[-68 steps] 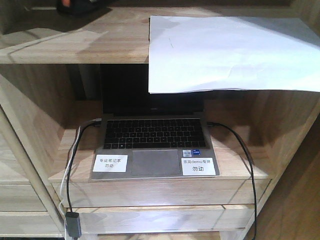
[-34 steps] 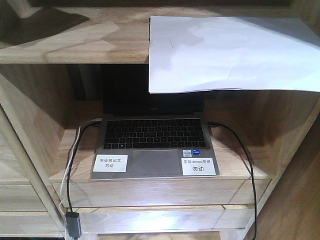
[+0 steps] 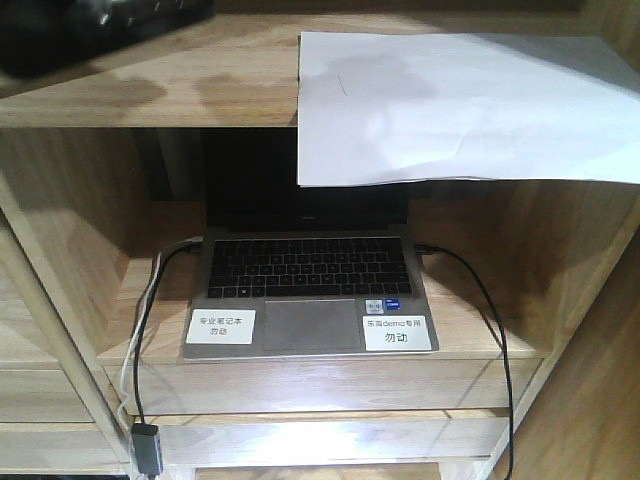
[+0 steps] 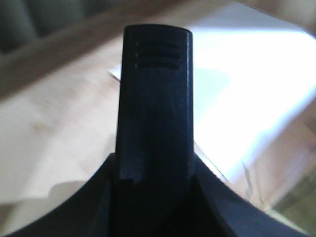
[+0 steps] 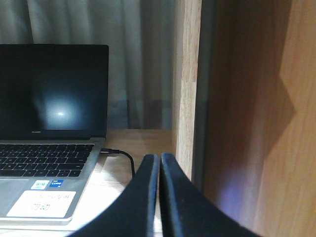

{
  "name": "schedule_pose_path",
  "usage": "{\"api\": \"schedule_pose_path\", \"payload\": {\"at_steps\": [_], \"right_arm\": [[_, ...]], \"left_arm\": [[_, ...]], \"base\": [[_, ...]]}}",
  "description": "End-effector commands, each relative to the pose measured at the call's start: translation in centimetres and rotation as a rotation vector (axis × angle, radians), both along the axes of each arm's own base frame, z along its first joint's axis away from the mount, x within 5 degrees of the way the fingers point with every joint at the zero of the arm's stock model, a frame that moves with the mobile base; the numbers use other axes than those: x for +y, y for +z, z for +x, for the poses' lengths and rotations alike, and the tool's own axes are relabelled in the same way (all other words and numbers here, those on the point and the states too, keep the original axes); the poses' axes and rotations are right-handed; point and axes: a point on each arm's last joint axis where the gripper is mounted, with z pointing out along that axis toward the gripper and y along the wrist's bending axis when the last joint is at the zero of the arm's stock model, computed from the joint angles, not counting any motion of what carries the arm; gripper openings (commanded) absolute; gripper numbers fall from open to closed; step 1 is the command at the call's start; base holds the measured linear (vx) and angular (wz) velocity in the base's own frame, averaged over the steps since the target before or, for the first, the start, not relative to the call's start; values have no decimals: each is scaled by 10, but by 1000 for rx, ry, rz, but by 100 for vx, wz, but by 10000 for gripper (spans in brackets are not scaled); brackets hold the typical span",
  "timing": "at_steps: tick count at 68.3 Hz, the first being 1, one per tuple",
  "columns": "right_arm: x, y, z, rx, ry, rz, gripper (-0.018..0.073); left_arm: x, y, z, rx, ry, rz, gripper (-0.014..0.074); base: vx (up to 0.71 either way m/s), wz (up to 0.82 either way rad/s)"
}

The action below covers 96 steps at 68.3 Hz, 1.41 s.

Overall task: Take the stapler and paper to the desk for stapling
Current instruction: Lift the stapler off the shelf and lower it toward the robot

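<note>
The shelf unit [image 3: 60, 240] fills the front view. The paper [image 3: 450, 110] lies on its upper board at the right, with the near edge hanging over the laptop [image 3: 310, 290]. At far left a dark blurred shape [image 3: 90, 25] (probably the left arm) hovers. The left gripper [image 4: 154, 163] shows one black ridged bar [image 4: 155, 74]; whether this is the stapler pinched, I cannot tell. The right gripper [image 5: 159, 158] is pressed together, empty, right of the laptop. I judge fetching is in hand. Next, fingers must spread and take the overhanging edge gently.
</note>
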Motion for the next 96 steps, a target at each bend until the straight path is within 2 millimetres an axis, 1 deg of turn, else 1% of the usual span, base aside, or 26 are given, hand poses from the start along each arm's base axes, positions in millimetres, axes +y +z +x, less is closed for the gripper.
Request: {"api": "schedule_pose_path", "payload": {"at_steps": [1,12,20,24,38,39,45,46,50,53,54,60,67,76,96], "right_arm": [[0,6,-1,-83,2,-14,-9],[0,6,-1,-83,2,-14,-9],[0,6,-1,-83,2,-14,-9],[0,6,-1,-83,2,-14,-9],[0,6,-1,-83,2,-14,-9],[0,6,-1,-83,2,-14,-9],[0,6,-1,-83,2,-14,-9],[0,6,-1,-83,2,-14,-9],[0,6,-1,-83,2,-14,-9],[0,6,-1,-83,2,-14,-9],[0,6,-1,-83,2,-14,-9],[0,6,-1,-83,2,-14,-9],[0,6,-1,-83,2,-14,-9],[0,6,-1,-83,2,-14,-9],[0,6,-1,-83,2,-14,-9]], "left_arm": [[5,12,-30,-117,-23,-97,-7],[15,-13,-57,-121,-7,-91,-7],[22,-36,-74,-119,-5,-70,-7],[25,-44,-83,-132,-4,-65,-7],[37,-88,-114,-141,11,-53,-7],[37,-94,-115,-132,13,-51,-7],[42,-113,-126,-137,32,-59,-7],[42,-119,-126,-130,34,-57,-7],[44,-130,-132,-142,41,-62,-7],[45,-146,-136,-130,38,-74,-7],[45,-147,-137,-138,36,-80,-7],[44,-172,-144,-139,8,-93,-7],[44,-192,-149,-151,-7,-115,-7],[46,-206,-151,-154,13,-143,-7],[45,-208,-151,-142,10,-138,-7]], "base": [[0,0],[0,0],[0,0],[0,0],[0,0],[0,0],[0,0],[0,0],[0,0],[0,0],[0,0],[0,0],[0,0],[0,0],[0,0]]}}
